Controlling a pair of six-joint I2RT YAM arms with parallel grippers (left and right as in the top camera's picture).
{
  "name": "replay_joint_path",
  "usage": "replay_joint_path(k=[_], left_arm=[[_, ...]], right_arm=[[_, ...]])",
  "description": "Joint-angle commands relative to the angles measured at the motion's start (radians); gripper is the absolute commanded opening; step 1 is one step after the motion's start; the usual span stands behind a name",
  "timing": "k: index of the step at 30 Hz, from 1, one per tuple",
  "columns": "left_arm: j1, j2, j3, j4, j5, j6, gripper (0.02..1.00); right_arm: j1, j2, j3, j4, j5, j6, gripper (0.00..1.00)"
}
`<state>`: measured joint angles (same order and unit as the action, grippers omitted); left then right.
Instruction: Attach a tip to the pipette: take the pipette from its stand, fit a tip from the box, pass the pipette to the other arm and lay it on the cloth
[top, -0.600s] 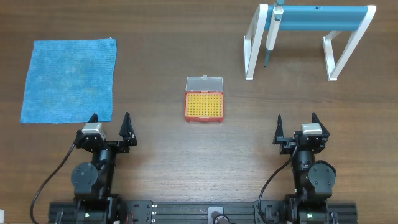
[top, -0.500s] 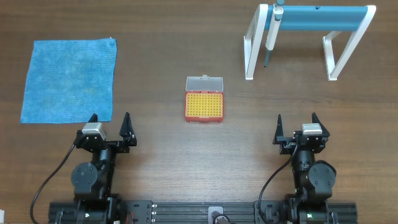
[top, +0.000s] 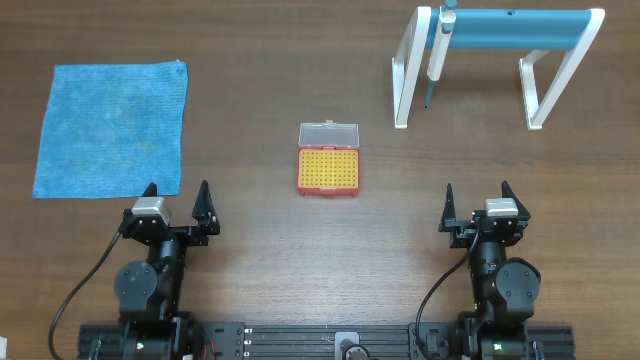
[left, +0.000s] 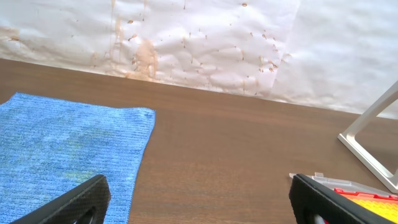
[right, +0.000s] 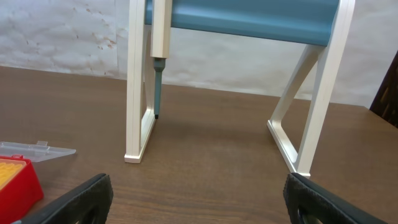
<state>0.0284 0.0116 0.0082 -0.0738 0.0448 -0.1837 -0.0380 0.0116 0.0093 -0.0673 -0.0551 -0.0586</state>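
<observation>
The pipette (top: 437, 55) hangs on its white-legged stand (top: 400, 85) with a blue bar at the far right; in the right wrist view the pipette (right: 159, 56) points down beside a stand leg (right: 135, 81). A red tip box (top: 328, 170) with yellow tips and its clear lid open sits mid-table, its corner (right: 15, 180) seen from the right wrist and its edge (left: 360, 196) from the left. The blue cloth (top: 112, 130) lies flat at the far left. My left gripper (top: 177, 195) and right gripper (top: 476, 195) rest open near their bases, holding nothing.
Bare wooden table (top: 250, 250) lies between the grippers, the box and the cloth. A white papered wall (left: 205, 43) backs the table's far edge. Cables run beside both arm bases.
</observation>
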Motion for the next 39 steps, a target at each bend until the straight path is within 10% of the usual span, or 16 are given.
replay_joint_path(k=[1,31,39], left_arm=[[0.004,-0.008,-0.003,-0.005,-0.010,0.009,0.932],[0.004,-0.008,-0.003,-0.005,-0.010,0.009,0.934],[0.004,-0.008,-0.003,-0.005,-0.010,0.009,0.932]], right_arm=[[-0.006,-0.011,-0.005,0.000,-0.006,-0.006,0.886],[-0.007,0.000,-0.005,0.000,-0.010,0.024,0.954],[-0.045,0.499,0.280,0.054,-0.010,0.061,0.956]])
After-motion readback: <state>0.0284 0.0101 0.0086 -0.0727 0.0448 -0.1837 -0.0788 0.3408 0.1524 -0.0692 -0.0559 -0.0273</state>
